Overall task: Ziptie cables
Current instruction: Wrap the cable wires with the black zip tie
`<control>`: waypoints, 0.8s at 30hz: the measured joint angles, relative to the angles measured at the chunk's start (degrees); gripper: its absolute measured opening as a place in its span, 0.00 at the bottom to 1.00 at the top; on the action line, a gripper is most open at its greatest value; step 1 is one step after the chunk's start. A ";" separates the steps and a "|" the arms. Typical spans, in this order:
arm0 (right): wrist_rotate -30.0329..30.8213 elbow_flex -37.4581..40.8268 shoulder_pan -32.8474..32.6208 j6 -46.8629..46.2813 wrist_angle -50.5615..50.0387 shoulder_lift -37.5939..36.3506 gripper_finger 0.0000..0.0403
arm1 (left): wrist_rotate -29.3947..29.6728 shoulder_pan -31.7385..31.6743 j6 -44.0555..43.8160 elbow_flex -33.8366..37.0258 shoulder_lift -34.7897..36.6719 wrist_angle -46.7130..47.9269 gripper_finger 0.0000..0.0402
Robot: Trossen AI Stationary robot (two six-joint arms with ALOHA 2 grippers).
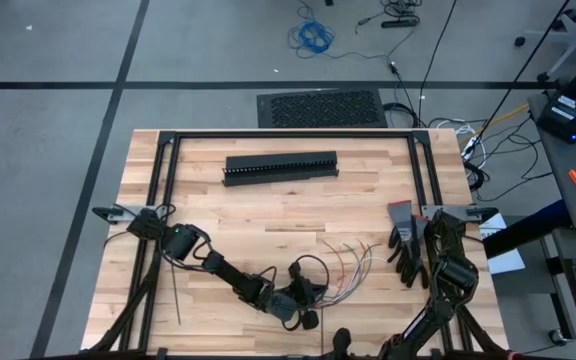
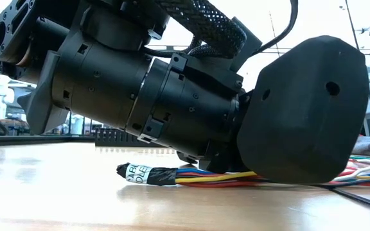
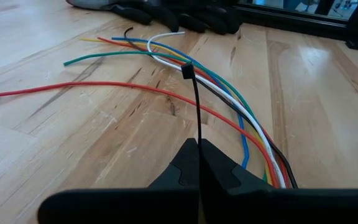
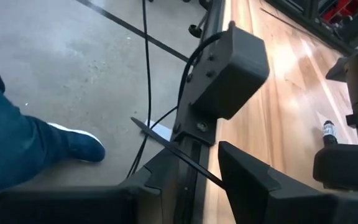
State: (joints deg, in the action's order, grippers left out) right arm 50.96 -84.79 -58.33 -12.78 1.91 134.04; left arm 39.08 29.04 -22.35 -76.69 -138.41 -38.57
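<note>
The cables [image 3: 229, 106] are thin coloured wires, red, green, white, yellow and blue. They lie on the wood near the table's near edge [image 1: 350, 265], splayed at one end and taped black with a label at the other [image 2: 143, 173]. A thin black ziptie has its head [image 3: 187, 70] on top of the bundle. My left gripper [image 3: 197, 149] is just beside the bundle [image 1: 313, 295], shut on the strip. My right gripper [image 4: 201, 168] is partly open at the table's near edge. A thin dark strip [image 4: 166, 144] crosses one of its fingers. Another strip [image 1: 175, 295] lies flat at the left. My left gripper pinches the ziptie's tail [image 3: 196, 132] between its two shut fingers, coming in low along the table toward the bundle. The strip runs straight from the fingers to its head on the wires, which rest on the table. Whether my right gripper touches the dark strip, I cannot tell.
A long black slotted duct [image 1: 281, 167] lies across the far part of the table. Dark glove-like objects [image 1: 405, 255] and a grey-and-red piece [image 1: 399, 212] sit right of the wires. A black frame rail [image 1: 288, 133] borders the table. A person's shoe [image 4: 73, 144] is on the floor.
</note>
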 joint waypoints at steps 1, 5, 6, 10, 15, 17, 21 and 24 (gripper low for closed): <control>0.00 0.00 0.01 -0.51 0.06 0.00 0.25 | 0.01 0.02 0.00 0.00 0.00 0.00 0.00; -0.13 0.00 -0.02 -2.22 -0.10 0.00 0.15 | 0.06 0.02 0.15 0.00 0.00 0.02 0.00; -0.12 0.00 -0.02 -2.40 -0.21 0.00 0.12 | 0.08 0.02 0.17 0.00 0.00 0.02 0.00; -0.11 0.00 -0.02 -3.03 -1.04 0.00 0.01 | 0.15 0.02 0.22 0.00 0.00 0.04 0.00; -0.35 0.00 -0.02 -4.60 -2.08 0.00 0.00 | 1.08 0.04 0.94 0.02 -0.04 -0.20 0.00; -0.33 0.00 -0.02 -5.43 -3.02 -0.15 0.00 | 1.58 0.17 2.45 0.05 -0.10 -0.61 0.00; -0.31 0.00 -0.07 -6.68 -4.37 -0.52 0.00 | 2.09 0.24 4.25 0.09 -0.17 -1.48 0.00; -0.31 0.00 -0.07 -6.70 -4.57 -0.54 0.00 | 2.78 0.25 4.78 0.09 -0.17 -1.51 0.00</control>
State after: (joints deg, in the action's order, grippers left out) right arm 50.65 -84.79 -58.39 -19.49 -2.65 133.50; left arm 41.86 29.29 -17.57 -76.60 -138.58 -40.07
